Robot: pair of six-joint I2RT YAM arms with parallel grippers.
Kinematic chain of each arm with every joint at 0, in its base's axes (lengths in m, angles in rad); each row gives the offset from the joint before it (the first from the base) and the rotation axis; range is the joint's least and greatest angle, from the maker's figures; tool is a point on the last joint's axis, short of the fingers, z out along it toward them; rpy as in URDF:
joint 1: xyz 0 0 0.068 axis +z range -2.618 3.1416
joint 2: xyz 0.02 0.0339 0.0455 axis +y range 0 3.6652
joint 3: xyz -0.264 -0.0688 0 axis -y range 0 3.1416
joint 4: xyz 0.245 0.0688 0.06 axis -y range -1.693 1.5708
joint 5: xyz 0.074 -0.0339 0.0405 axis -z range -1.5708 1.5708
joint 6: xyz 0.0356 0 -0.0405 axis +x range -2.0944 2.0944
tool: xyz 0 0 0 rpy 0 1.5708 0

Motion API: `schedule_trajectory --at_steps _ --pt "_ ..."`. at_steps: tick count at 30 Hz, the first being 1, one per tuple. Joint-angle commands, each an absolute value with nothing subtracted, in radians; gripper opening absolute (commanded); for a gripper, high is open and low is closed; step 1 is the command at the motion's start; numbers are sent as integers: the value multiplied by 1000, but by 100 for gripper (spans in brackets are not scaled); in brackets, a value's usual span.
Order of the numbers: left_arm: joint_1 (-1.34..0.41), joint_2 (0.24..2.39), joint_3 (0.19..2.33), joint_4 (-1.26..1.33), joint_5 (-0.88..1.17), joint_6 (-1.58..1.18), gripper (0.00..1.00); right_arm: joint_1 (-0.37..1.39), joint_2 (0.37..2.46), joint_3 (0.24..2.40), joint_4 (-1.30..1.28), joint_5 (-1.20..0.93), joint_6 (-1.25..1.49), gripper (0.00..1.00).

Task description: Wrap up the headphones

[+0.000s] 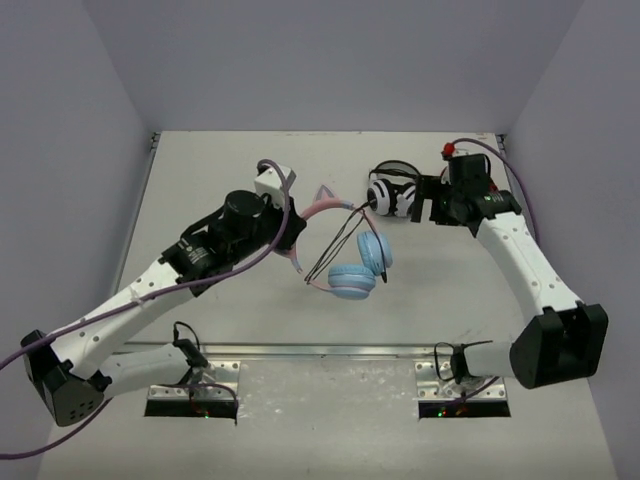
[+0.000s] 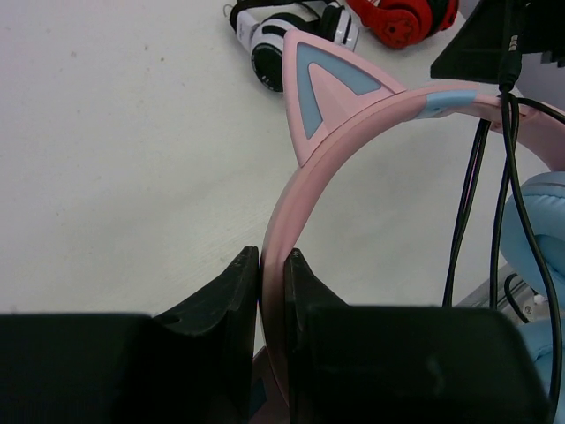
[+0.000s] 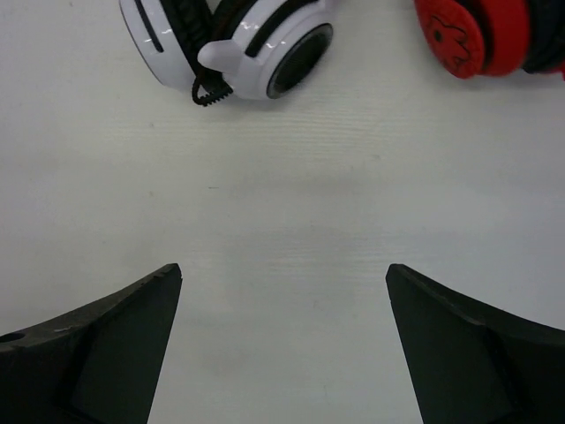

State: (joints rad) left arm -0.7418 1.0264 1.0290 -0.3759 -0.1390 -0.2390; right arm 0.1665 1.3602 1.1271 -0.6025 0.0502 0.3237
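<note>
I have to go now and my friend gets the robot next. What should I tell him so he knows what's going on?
Left pincer: shut on the pink headband of the cat-ear headphones.
Right pincer: open, holding nothing, over the table near the white-and-black headphones and the red headphones.
Cable: passes over the headband and is wound round the headphones.
Done: headphones gripped, cable wound round them.
Left: probably lower the headphones to the table and let go with the left pincer.
</note>
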Motion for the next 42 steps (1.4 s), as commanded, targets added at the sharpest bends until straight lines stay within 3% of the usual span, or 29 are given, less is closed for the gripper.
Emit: schedule_trajectory --at_steps 1,5,13,21,31,42 --pt "-700 1090 1092 -262 0 -204 0 172 1250 1144 -707 221 446 99" --pt "-641 1190 1137 -235 171 -124 0 172 1106 1134 -764 305 459 99" --pt "-630 1481 1287 -189 365 52 0 170 747 1100 -824 122 414 99" --pt "-635 1765 1455 -202 560 150 0 170 677 1063 -899 6 336 99" --pt "-706 2072 1676 -262 581 238 0 170 557 950 -920 5 339 99" --pt "-756 2327 1899 -281 548 221 1 170 476 977 -962 -44 328 99"
